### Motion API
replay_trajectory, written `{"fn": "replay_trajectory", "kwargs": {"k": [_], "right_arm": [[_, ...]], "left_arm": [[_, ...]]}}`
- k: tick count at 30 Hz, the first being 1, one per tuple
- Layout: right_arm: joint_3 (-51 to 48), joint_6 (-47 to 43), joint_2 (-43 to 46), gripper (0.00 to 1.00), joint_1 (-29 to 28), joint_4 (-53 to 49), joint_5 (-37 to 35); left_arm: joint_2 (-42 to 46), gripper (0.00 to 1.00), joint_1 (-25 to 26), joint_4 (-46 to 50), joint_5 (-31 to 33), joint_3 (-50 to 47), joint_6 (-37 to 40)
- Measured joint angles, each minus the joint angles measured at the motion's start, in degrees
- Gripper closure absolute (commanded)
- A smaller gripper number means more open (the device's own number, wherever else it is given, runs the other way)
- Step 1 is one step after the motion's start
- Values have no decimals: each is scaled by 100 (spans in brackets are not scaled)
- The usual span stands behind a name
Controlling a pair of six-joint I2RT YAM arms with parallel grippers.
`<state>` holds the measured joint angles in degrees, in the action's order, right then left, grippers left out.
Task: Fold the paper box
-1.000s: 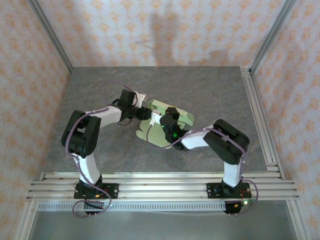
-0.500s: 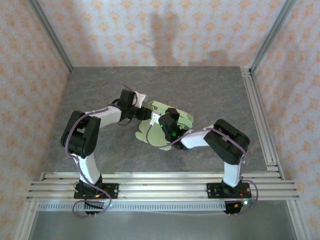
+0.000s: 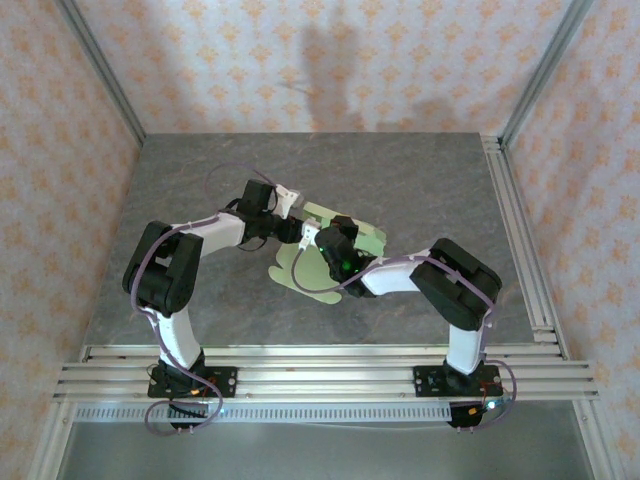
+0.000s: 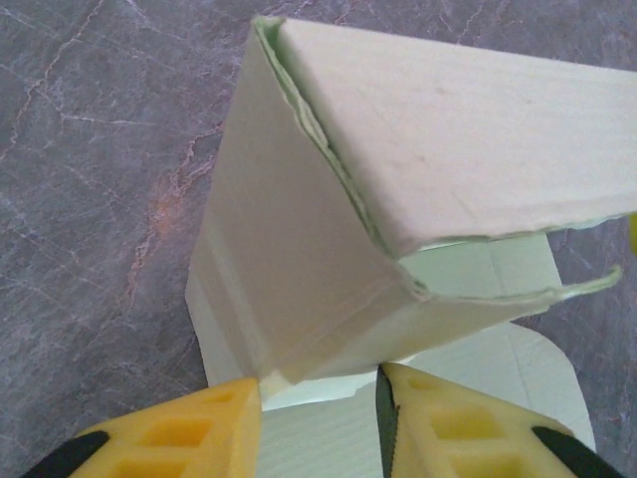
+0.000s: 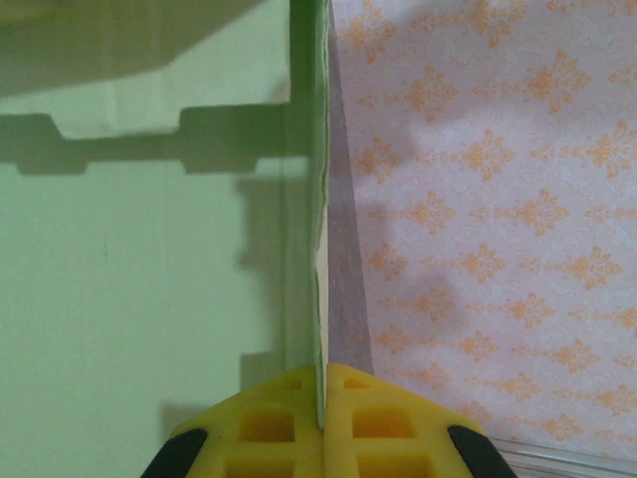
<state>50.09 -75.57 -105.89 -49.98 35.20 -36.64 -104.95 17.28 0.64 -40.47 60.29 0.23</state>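
Note:
The paper box (image 3: 300, 272) is a pale green die-cut card lying mid-table, partly folded up, with both grippers meeting over its back edge. My left gripper (image 3: 298, 234) reaches in from the left. In the left wrist view its yellow fingers (image 4: 189, 433) stand apart over a flat flap, and the folded corner of the paper box (image 4: 448, 119) sits just at their tips. My right gripper (image 3: 322, 238) comes in from the right. In the right wrist view this right gripper (image 5: 320, 398) is shut on the thin edge of an upright panel of the paper box (image 5: 129, 279).
The grey stone tabletop (image 3: 420, 190) spreads around the card on all sides. Aluminium rails run along the right edge (image 3: 520, 240) and the front (image 3: 320, 365). Patterned walls (image 3: 330, 60) close in the back and the sides.
The left gripper has crept slightly to the right. The card's near rounded flap has moved slightly toward the front, and the raised panels stand closer together.

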Motion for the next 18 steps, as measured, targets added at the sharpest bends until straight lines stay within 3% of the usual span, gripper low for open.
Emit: {"fn": "replay_trajectory", "kwargs": {"k": [8, 18], "right_arm": [[26, 57, 0, 100, -2, -70, 15], [87, 146, 0, 100, -2, -186, 55]], "left_arm": [[-11, 60, 15, -9, 761, 0, -68], [-140, 64, 48, -179, 813, 0, -216]]}}
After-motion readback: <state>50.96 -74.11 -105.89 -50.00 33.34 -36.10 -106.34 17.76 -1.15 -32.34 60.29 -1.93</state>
